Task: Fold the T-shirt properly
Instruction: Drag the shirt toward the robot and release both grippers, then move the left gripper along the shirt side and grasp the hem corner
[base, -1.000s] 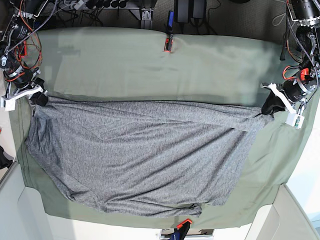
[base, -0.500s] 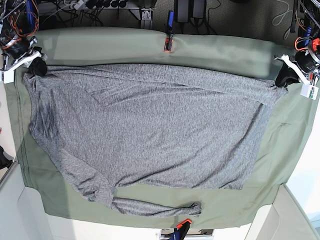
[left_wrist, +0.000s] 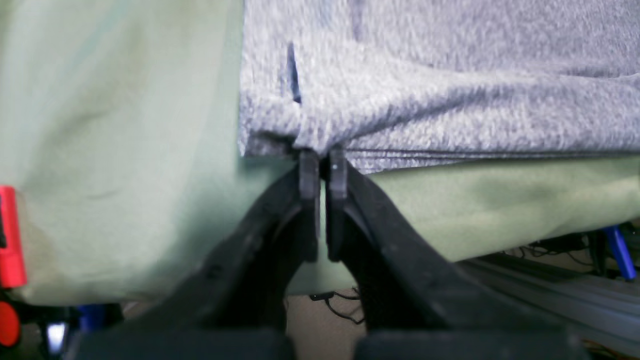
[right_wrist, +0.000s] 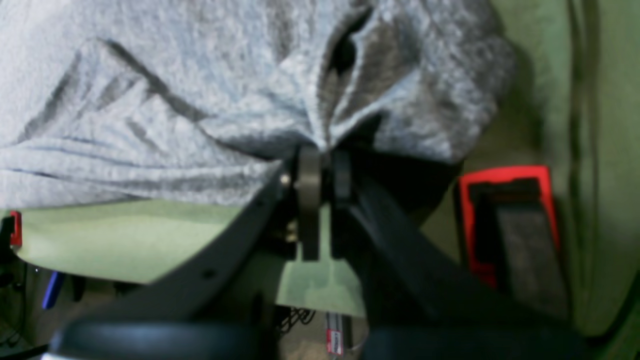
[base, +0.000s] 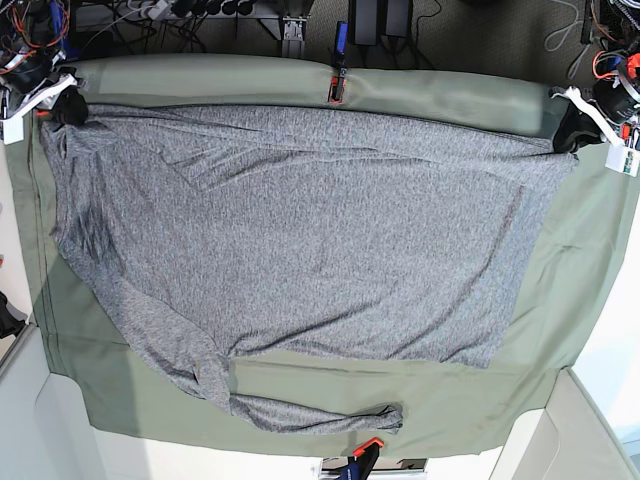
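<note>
The shirt (base: 330, 220) is a soft, speckled grey knit, spread in a broad, roughly four-sided sheet over the smooth olive-green cloth (base: 570, 300) on the table. Its upper edge runs nearly straight, a little in from the table's far edge in the base view, with a long, narrow fold of fabric lying along it. Small creases fan out near the fold's left end in that view. A thin, twisted strip of the knit trails from the lower left and reaches toward the middle of the near edge, where it ends in a blunt tip.

The left gripper (left_wrist: 322, 167) has its dark, tapering fingers together, clamped on the shirt's upper corner toward the table's right edge; the knit puckers just above the tips. The right gripper (right_wrist: 326, 165) is clamped on the opposite upper corner, near the left edge, where the fabric bunches into deep, rounded folds with a dark hollow between them.
</note>
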